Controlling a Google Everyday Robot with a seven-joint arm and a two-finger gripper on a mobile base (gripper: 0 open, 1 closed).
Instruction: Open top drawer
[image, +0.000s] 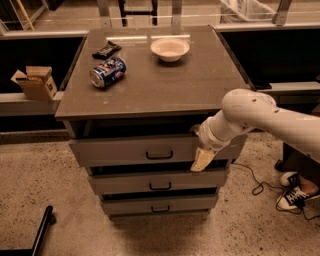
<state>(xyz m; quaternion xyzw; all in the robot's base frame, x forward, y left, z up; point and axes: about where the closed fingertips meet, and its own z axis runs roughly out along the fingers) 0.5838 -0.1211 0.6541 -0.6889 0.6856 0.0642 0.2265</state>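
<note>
Gripper (202, 160), pale cream at its tip and carried on a rounded white arm (260, 117) that reaches in from the right, hangs low against the right part of the wide grey flat-fronted top drawer (115, 150). It is open. It sits to the right of the small dark bail handle (159, 156) and apart from it. Since the top edge of the flat front also offers purchase, the gripper probably need not travel left to reach the handle.

The top drawer lies directly under the brown-grey tabletop (165, 85), above two narrower grey drawers. Its long axis runs left to right and its front faces the near side, so it would slide out toward the near side. It appears not yet drawn out.

On the tabletop, a blue drink can (107, 72) lies on its side at the left and a cream bowl (170, 49) stands at the far edge, both well clear of the drawer's path.
</note>
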